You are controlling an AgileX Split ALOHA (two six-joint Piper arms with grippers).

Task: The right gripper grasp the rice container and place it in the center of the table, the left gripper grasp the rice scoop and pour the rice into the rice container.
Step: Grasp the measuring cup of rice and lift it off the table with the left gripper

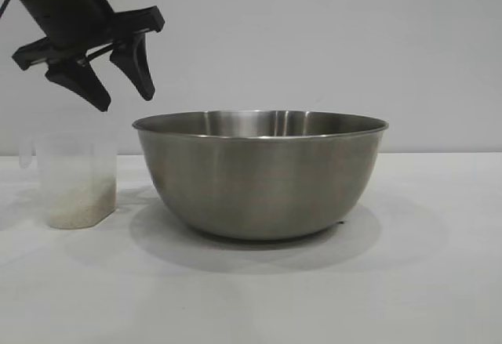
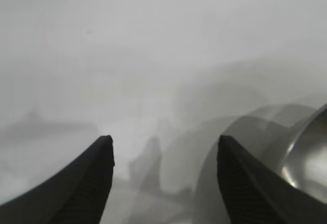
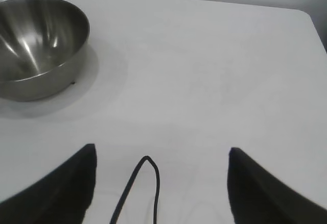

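The rice container (image 1: pixel 260 173), a large steel bowl, stands in the middle of the white table (image 1: pixel 423 281); its inside shows no rice. To its left stands the rice scoop (image 1: pixel 76 181), a frosted plastic cup with rice (image 1: pixel 80 205) heaped in its bottom. My left gripper (image 1: pixel 125 97) hangs open in the air above the scoop and touches nothing. In the left wrist view the left gripper (image 2: pixel 163 142) shows two spread fingers and the bowl's rim (image 2: pixel 306 152) to one side. My right gripper (image 3: pixel 162 155) is open over bare table, away from the rice container (image 3: pixel 38 45).
A black cable loop (image 3: pixel 145 183) hangs between the right gripper's fingers. The table's far corner (image 3: pixel 306 17) shows in the right wrist view. A plain grey wall (image 1: pixel 329 38) stands behind the table.
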